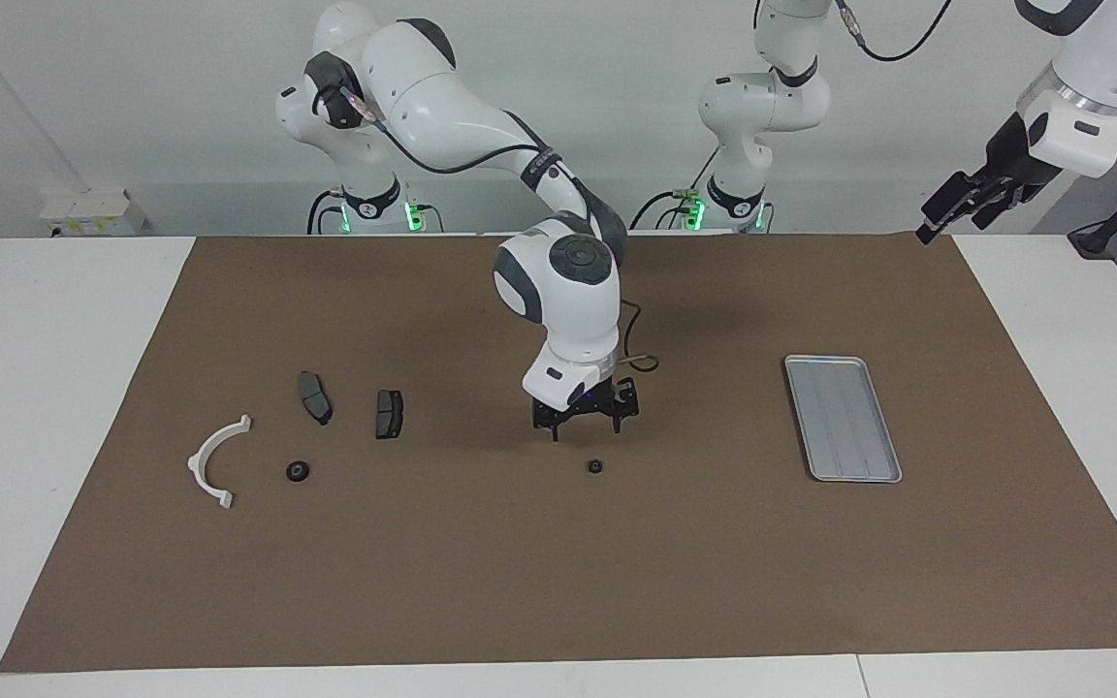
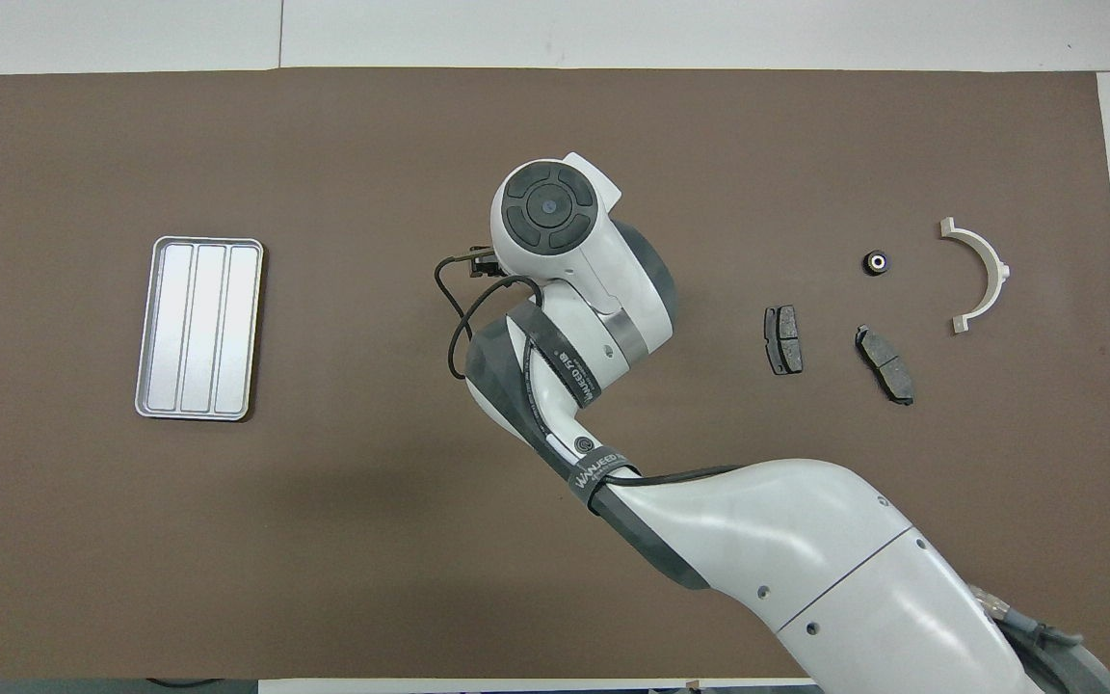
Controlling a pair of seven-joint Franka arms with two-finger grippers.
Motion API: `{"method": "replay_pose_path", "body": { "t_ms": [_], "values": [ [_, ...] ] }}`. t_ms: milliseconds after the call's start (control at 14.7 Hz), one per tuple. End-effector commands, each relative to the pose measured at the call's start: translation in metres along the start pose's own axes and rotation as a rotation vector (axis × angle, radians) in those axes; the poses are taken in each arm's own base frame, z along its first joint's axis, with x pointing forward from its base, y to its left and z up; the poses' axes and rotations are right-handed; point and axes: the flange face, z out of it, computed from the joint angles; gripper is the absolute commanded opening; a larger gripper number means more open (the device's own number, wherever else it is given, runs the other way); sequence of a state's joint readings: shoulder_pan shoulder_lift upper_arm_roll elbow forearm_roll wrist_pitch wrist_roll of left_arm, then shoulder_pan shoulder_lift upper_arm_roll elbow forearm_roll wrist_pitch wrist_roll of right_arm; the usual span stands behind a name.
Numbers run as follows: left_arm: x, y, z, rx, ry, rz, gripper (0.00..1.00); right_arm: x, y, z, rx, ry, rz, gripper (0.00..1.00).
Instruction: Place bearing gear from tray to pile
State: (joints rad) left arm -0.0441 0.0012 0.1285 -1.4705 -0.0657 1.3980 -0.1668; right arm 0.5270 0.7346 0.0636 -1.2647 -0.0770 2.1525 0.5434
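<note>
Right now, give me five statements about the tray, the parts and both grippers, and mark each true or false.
1. The tray holds nothing. True.
2. The right gripper is shut on a bearing gear. False: it is open and empty, above the mat close to the loose bearing gear.
3. A second bearing gear lies beside the white bracket. True.
4. The two brake pads are stacked. False: they lie apart.
5. The left gripper hangs over the tray. False: it waits raised at the mat's edge.
</note>
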Motion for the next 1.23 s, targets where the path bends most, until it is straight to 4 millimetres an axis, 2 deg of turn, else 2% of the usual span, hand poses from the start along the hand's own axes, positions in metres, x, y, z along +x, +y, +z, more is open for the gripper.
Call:
{"method": "replay_pose_path", "body": {
  "t_ms": [0,136,341,886,1159],
  "values": [
    [-0.004,-0.002,0.001,-0.001,0.021,0.024,1.00,0.016,-0.006,0.008,0.011,0.032,0.005,1.00],
    [-0.003,0.001,0.003,0.015,0.026,0.049,1.00,0.017,-0.005,0.016,0.008,0.027,0.003,1.00],
    [-0.001,0.016,0.015,0.044,0.029,0.091,1.00,0.014,-0.006,0.031,-0.013,0.023,-0.017,1.00],
    [0.002,0.004,0.019,0.036,-0.008,0.060,1.00,0.006,-0.012,0.040,-0.027,0.000,-0.047,1.00],
    [-0.001,0.011,0.020,0.039,-0.019,0.071,1.00,0.002,-0.014,0.053,-0.037,0.001,-0.060,0.99]
  ]
}}
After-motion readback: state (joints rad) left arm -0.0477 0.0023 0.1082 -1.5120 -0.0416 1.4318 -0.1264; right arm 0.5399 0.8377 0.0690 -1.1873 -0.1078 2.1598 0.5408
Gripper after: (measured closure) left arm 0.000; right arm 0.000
